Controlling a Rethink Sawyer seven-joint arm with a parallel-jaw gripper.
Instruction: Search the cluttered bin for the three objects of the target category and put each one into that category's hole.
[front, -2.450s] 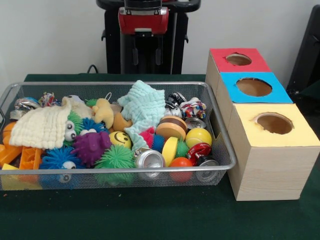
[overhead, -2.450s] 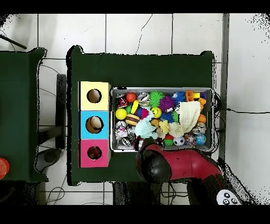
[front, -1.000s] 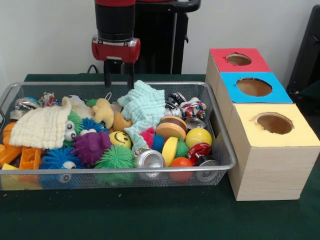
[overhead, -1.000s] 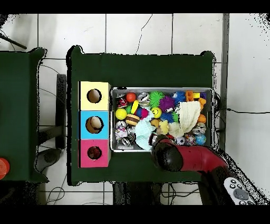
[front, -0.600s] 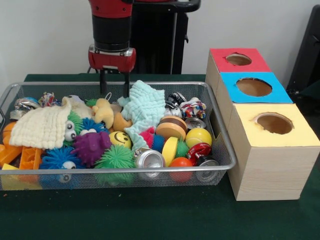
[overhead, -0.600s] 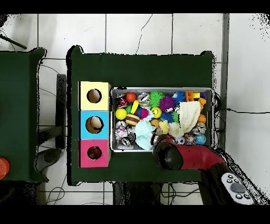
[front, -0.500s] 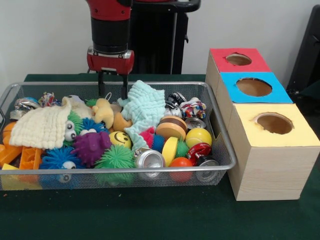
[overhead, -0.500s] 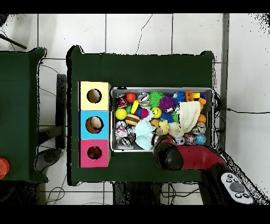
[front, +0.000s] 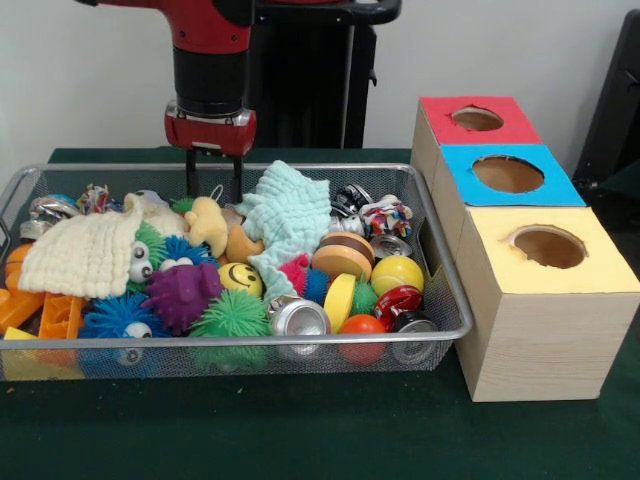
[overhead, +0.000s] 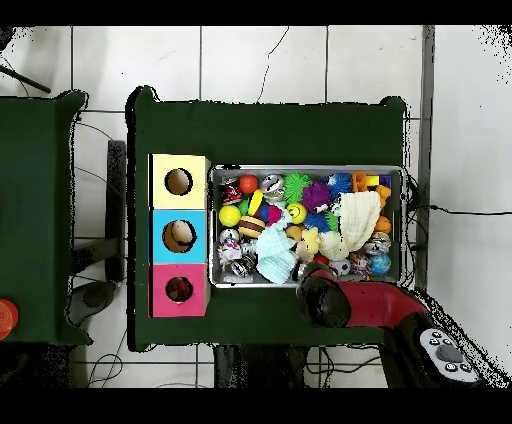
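Green table (front: 300, 430) holds mesh bin (front: 440, 300) crammed with colourful toys.

The front view looks low and close across the table at the wire bin (front: 452, 300), with the three coloured boxes (front: 535, 290) beside it. The overhead view looks straight down from far above, sharing the same bin (overhead: 305, 170) and boxes (overhead: 178, 235).

Dark green tablecloth (front: 300, 430), white tiled floor (overhead: 260, 60), second green table (overhead: 35, 200) beside
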